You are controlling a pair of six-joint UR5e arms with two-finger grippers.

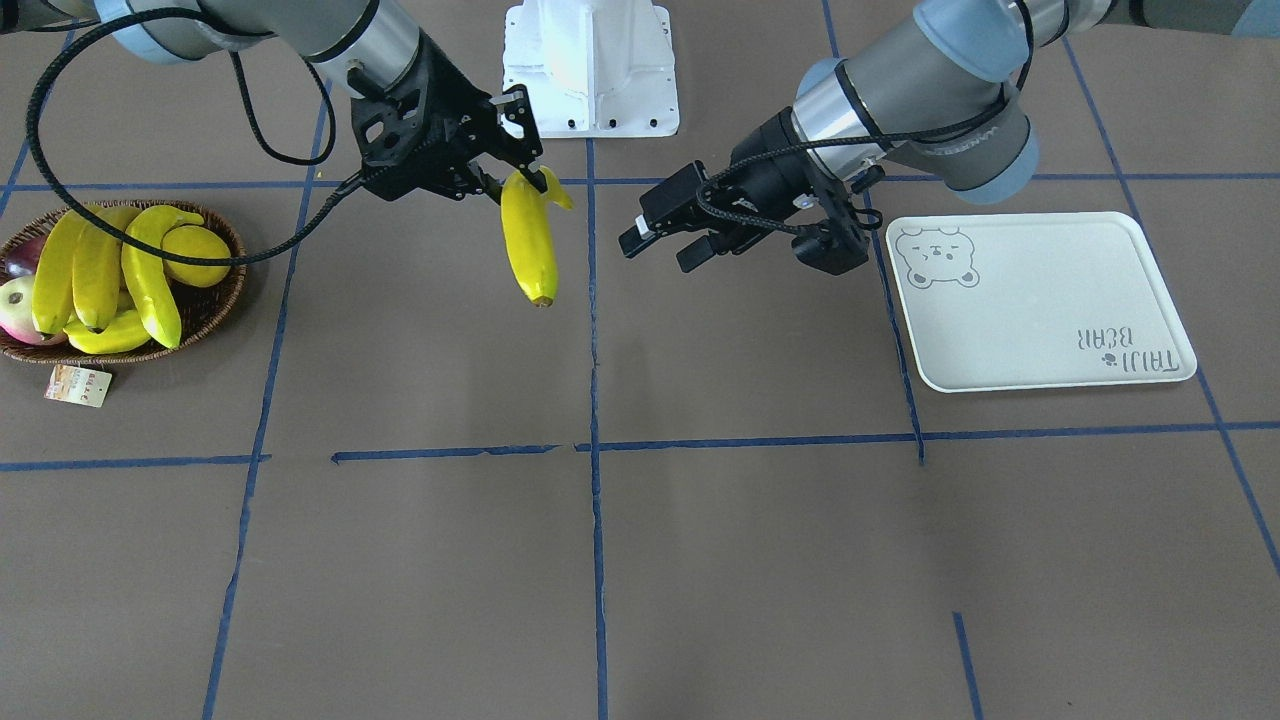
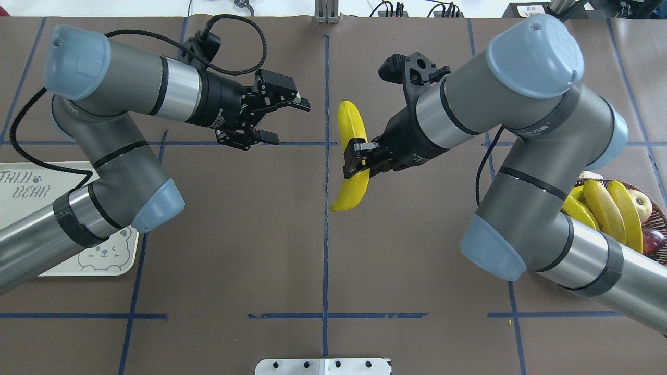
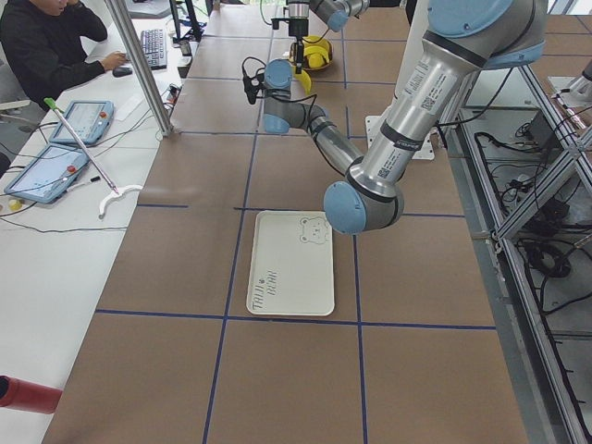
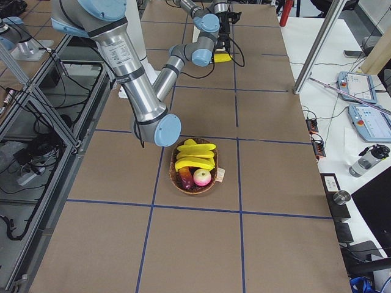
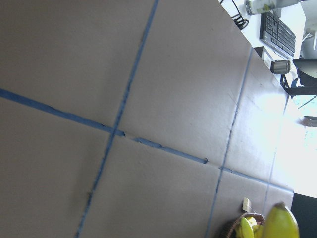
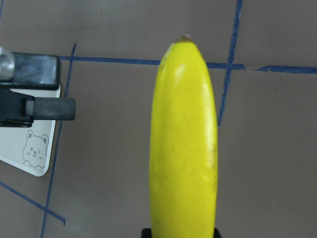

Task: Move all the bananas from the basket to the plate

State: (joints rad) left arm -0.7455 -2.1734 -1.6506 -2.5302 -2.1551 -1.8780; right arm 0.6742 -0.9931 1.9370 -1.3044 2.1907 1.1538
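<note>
A long yellow banana (image 1: 527, 245) hangs in the air over the table's middle, with my right gripper (image 1: 520, 175) shut on its upper part. From overhead, this banana (image 2: 350, 156) lies along the centre tape line, and it fills the right wrist view (image 6: 183, 139). Four more bananas (image 1: 97, 270) lie in the dark wicker basket (image 1: 225, 300) on my right side. My left gripper (image 1: 660, 250) is open and holds nothing, level with the held banana and pointing at it. The off-white plate (image 1: 1040, 300) with the bear drawing lies bare on my left side.
The basket also holds a round lemon (image 1: 195, 255), a pink-green apple (image 1: 15, 310) and a dark red fruit (image 1: 25, 255). A paper tag (image 1: 78, 385) lies beside it. The white robot base (image 1: 590, 65) stands at the table's edge. A person (image 3: 46, 46) sits at a side desk.
</note>
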